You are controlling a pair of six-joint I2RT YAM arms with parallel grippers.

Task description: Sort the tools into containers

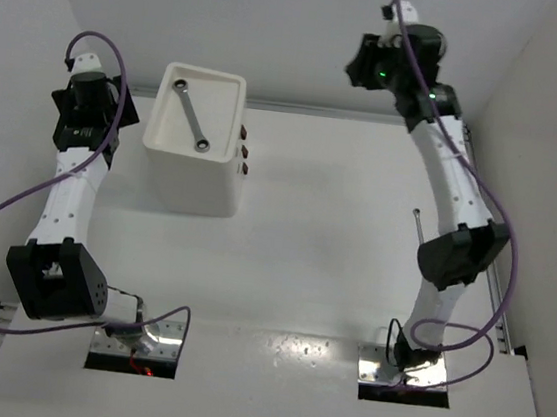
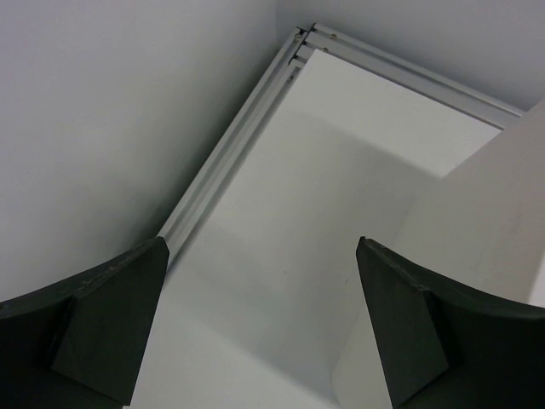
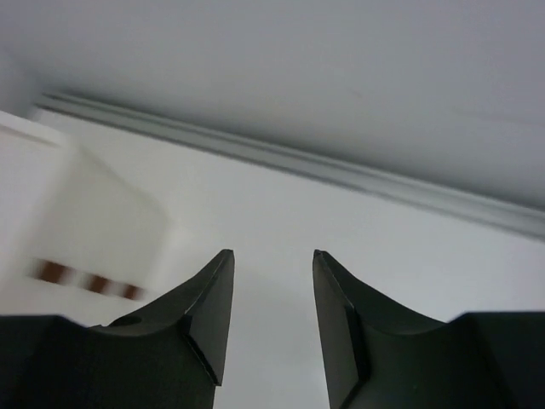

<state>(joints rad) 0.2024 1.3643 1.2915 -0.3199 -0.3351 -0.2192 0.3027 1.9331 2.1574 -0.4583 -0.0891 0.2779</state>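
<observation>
Both grippers hold nothing: the left gripper (image 2: 262,247) gapes wide and the right gripper (image 3: 272,256) is half open. One wrench (image 1: 190,115) lies on top of the box (image 1: 196,184), at 10 o'clock. A thin stick (image 1: 417,222) at 3 o'clock may be a tool not yet sorted. I think it's nearly done.

The white table (image 1: 301,272) carries a white drawer unit (image 1: 197,174) toward its far left, with the unit's dark-red knobs (image 1: 246,151) facing right. Well to the right of the unit and a little nearer lies a thin silver tool (image 1: 417,229), too small to identify.
</observation>
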